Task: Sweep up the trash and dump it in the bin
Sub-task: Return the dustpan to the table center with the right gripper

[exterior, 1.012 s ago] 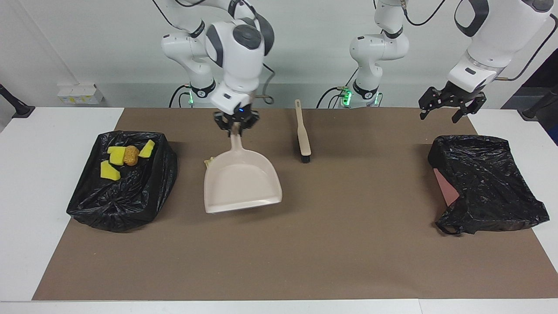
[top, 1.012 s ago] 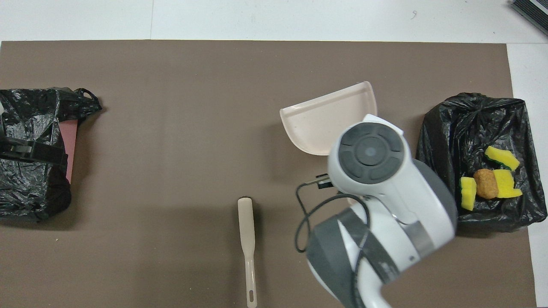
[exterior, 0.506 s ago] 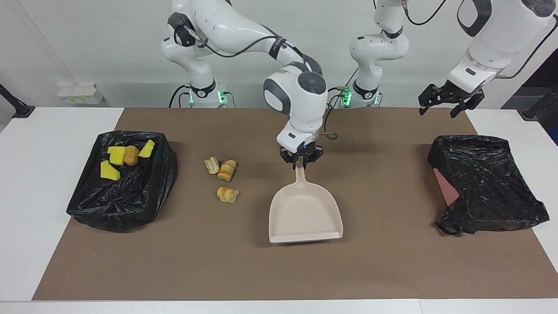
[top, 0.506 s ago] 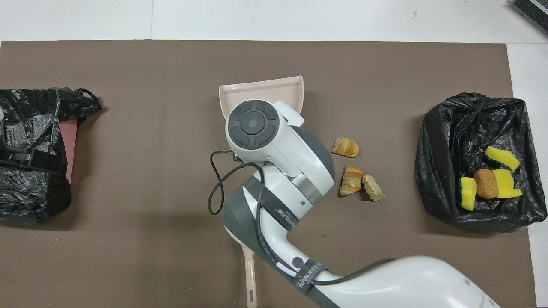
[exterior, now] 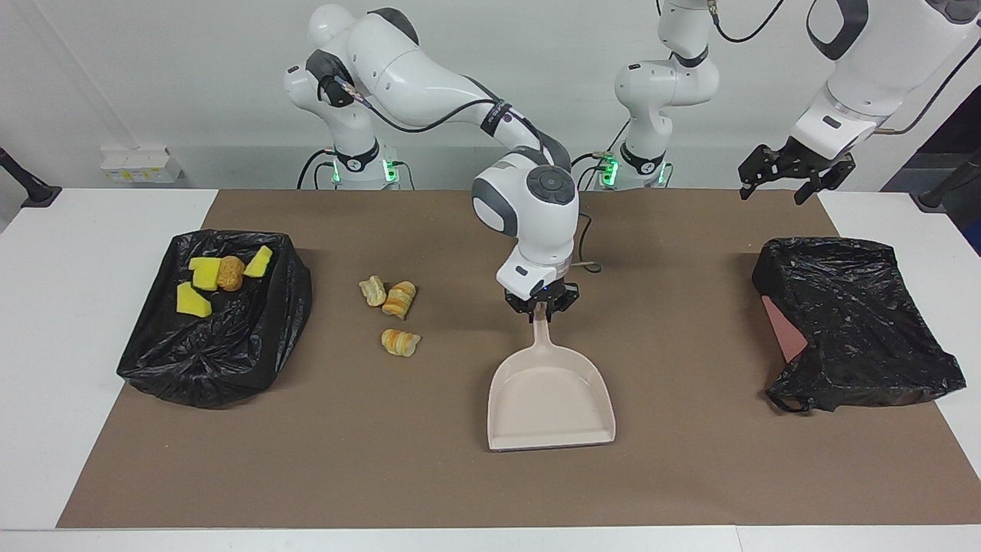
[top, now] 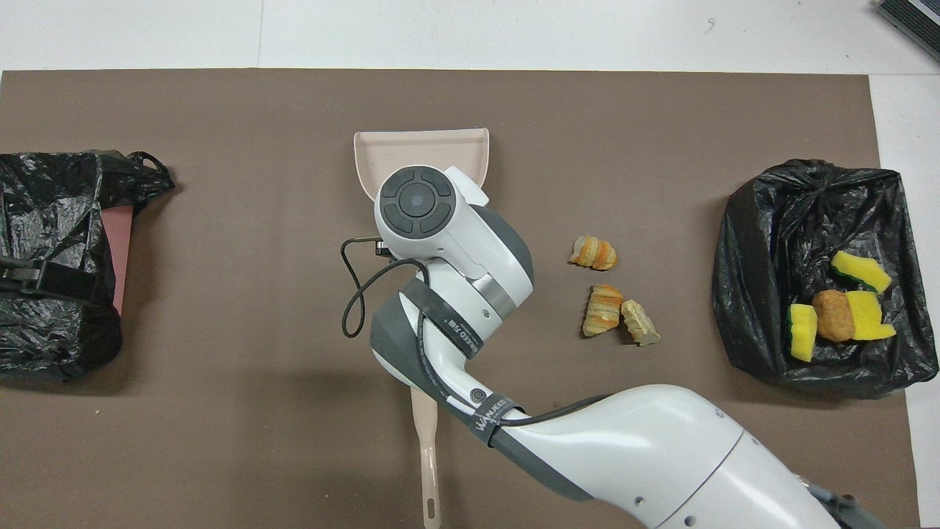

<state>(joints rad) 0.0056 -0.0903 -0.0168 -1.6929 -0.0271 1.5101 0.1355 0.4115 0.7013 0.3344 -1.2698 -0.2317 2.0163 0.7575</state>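
My right gripper [exterior: 542, 303] is shut on the handle of the beige dustpan [exterior: 550, 402], which sits empty at the middle of the mat, mouth pointing away from the robots. Three striped bread-like trash pieces [exterior: 399, 299] [top: 604, 309] lie on the mat between the dustpan and the black-bagged bin [exterior: 253, 345] at the right arm's end. In that bin are yellow sponge bits [exterior: 191, 300] and a golden-brown lump [exterior: 230, 273]. The brush handle [top: 426, 455] shows under my right arm, nearer to the robots than the pan. My left gripper [exterior: 793, 178] waits open, raised over the table edge.
A second black-bagged container [exterior: 851, 322] with a pink side showing stands at the left arm's end of the table. The brown mat [exterior: 460, 483] covers most of the table, with white tabletop [exterior: 54, 307] around it.
My right arm carried the dustpan from beside the bin to the middle of the mat, uncovering the three bread pieces. It now hides the brush in the facing view. The left arm has barely moved.
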